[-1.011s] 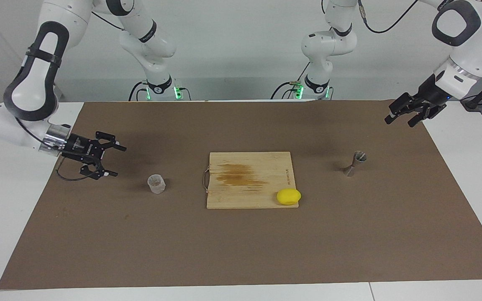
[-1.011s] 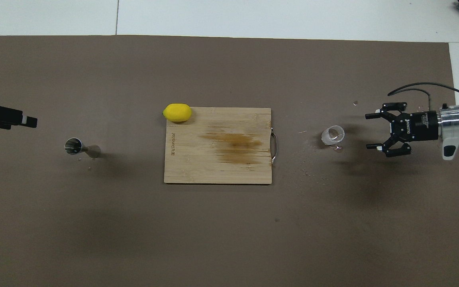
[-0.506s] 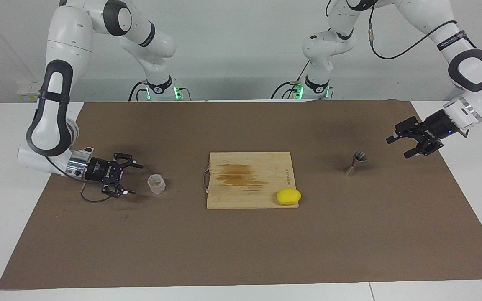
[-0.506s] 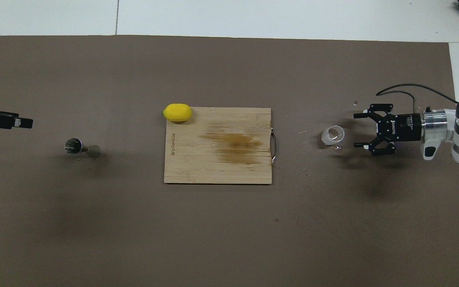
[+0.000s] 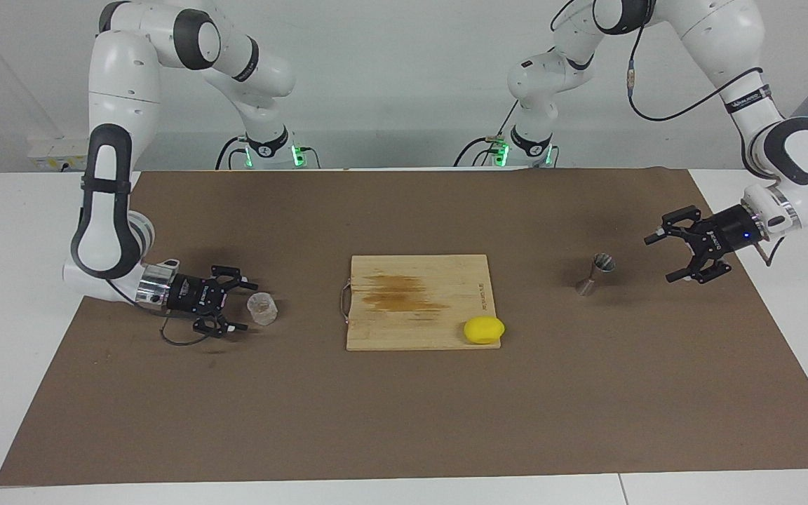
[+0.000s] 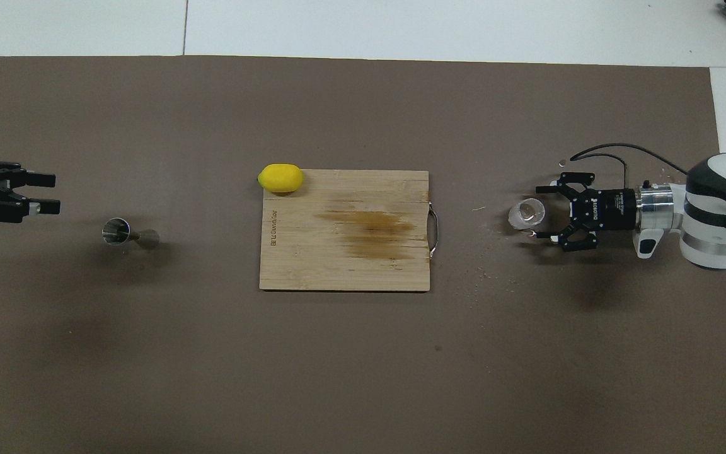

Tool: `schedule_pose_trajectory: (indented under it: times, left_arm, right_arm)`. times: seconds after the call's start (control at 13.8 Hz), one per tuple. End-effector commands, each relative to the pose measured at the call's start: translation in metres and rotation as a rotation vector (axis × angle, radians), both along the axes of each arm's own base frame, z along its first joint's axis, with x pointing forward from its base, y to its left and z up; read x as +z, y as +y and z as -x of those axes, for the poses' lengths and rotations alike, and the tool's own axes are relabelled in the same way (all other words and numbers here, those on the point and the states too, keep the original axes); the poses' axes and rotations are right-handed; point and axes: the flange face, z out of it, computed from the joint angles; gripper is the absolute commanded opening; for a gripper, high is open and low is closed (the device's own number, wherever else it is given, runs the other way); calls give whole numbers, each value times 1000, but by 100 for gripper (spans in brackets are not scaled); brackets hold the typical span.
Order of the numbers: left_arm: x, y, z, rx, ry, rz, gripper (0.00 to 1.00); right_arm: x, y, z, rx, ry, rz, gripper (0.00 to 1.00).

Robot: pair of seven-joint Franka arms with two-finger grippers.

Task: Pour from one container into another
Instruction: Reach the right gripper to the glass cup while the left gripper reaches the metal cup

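Observation:
The clear plastic cup (image 5: 262, 309) stands upright on the brown mat toward the right arm's end of the table; it also shows in the overhead view (image 6: 526, 213). My right gripper (image 5: 250, 306) is open, low and horizontal, its fingertips just reaching either side of the cup's outer edge (image 6: 539, 212), not closed on it. The metal jigger (image 5: 595, 273) stands upright toward the left arm's end (image 6: 126, 234). My left gripper (image 5: 658, 259) is open and empty, well above the mat beside the jigger, a gap apart (image 6: 56, 193).
A wooden cutting board (image 5: 418, 319) with a brown stain and a metal handle lies in the middle of the mat (image 6: 344, 268). A yellow lemon (image 5: 484, 330) sits on its corner farther from the robots (image 6: 281, 178). Small crumbs lie near the cup.
My right gripper has come down and slid toward the cup until its open fingers reach it. My left gripper has dropped lower and moved closer to the jigger. Cup and jigger have not moved.

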Motion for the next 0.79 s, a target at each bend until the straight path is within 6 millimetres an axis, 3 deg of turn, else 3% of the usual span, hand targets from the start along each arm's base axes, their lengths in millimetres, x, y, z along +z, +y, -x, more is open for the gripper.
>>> schedule_pose_trajectory:
  times: [0.0, 0.29, 0.58, 0.65, 0.72]
  left_arm:
    - [-28, -6, 11, -90, -144, 121, 100]
    - [-58, -4, 29, -195, -328, 183, 100]
    - [-68, -1, 46, -244, -456, 295, 100]
    - [-71, -5, 49, -275, -521, 348, 100]
    - [-91, -5, 52, -277, -547, 411, 100]
  right_arm:
    - [-8, 2, -1, -15, -38, -26, 100]
    - [-16, 8, -1, 1, -52, -36, 100]
    - [-15, 13, -2, -2, -46, -44, 99]
    - [-15, 13, -3, -4, -45, -42, 92]
    - [-15, 13, -2, -6, -40, -42, 84]
